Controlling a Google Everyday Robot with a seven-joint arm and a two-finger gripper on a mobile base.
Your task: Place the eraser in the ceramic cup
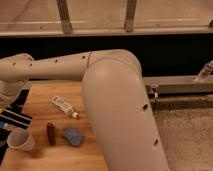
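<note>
I am holding the black, pale-striped eraser block (14,119) clamped in my tool (7,111) at the desk's (45,95) far left, just above the small white ceramic cup (20,141), not yet dropping it in.

End effector (11,111), shut on eraser (14,119), hangs just above ceramic cup (20,141).

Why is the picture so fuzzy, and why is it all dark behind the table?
In the camera view everything looks soft, so the eraser's pale stripes smear; the band behind the wooden table is deep shadow; warm light brightens the big arm, which hides much of the scene; the gripper, at the left edge above the ceramic cup, is shut on the eraser.
</note>
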